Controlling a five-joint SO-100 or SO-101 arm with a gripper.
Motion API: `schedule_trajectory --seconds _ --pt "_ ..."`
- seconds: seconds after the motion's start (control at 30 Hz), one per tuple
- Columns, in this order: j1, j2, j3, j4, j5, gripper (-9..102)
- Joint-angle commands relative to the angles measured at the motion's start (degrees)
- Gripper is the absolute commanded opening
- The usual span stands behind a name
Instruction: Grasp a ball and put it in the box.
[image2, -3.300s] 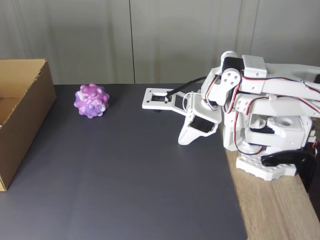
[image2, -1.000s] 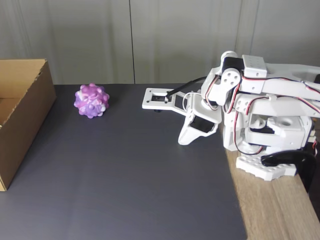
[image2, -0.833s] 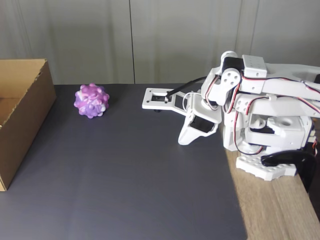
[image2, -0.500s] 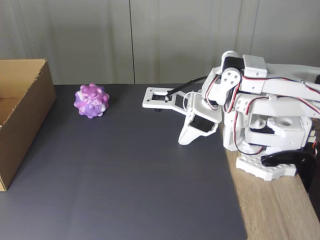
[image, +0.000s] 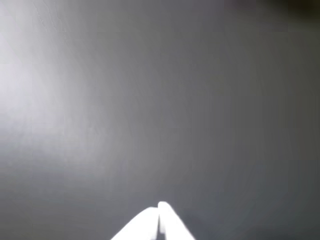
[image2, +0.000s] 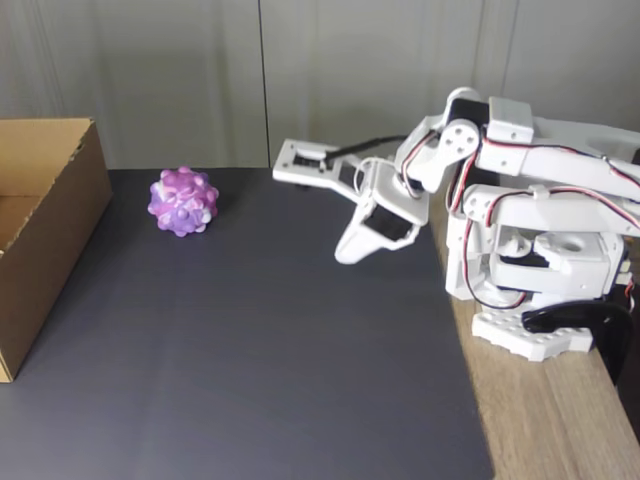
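Note:
The knobbly purple, pink and white ball (image2: 183, 201) rests on the dark mat at the back left in the fixed view. Left of it stands the open brown cardboard box (image2: 55, 215), cut off by the frame edge. My white gripper (image2: 345, 252) hangs a little above the mat, well to the right of the ball, tips pointing level to the left. In the wrist view the two white fingertips of the gripper (image: 160, 207) meet at the bottom edge over bare dark mat, shut with nothing between them.
The dark grey mat (image2: 260, 350) covers most of the table. A strip of light wood table (image2: 550, 420) lies on the right, where the arm's white base (image2: 535, 290) stands. A grey wall runs behind.
The arm has risen off its folded pose and swung left, carrying the gripper up and toward the ball. Ball and box have not moved.

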Motion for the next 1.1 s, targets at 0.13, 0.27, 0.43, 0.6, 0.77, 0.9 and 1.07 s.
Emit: schedule_trajectory --seconds 0.13,0.27,0.43,0.6,0.77,0.9,1.07 --pt "3.43 -8.09 -9.84 -8.70 4.75 0" --pt "4.75 -20.30 -17.67 -15.03 6.24 0" --pt "4.83 -34.80 -28.92 -21.97 6.33 0" --pt "5.98 -46.14 -39.73 -26.19 6.33 0" --pt "7.47 -55.37 -48.60 -29.09 6.33 0" --pt "8.79 -61.26 -52.38 -31.64 6.42 1" --pt "10.11 -66.09 -52.38 -36.30 7.73 7"
